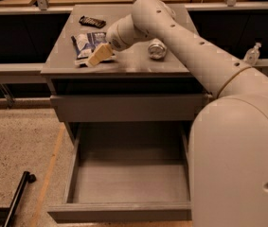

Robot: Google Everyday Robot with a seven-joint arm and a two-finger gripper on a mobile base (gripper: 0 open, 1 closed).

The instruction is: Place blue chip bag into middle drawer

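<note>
The blue chip bag (86, 45) lies on the grey cabinet top (124, 65), towards its left side, dark blue with white ends. My gripper (98, 56) is low over the bag's near right end, at the bag or just touching it; I cannot tell which. The arm reaches in from the right across the cabinet top. The middle drawer (119, 212) is pulled wide open below, and its grey floor shows nothing inside.
A small flat black packet (92, 21) lies at the back left of the top. A silvery can (156, 49) lies on its side right of the gripper. The upper drawer front (129, 108) is shut. A black pole (17, 197) lies on the floor at left.
</note>
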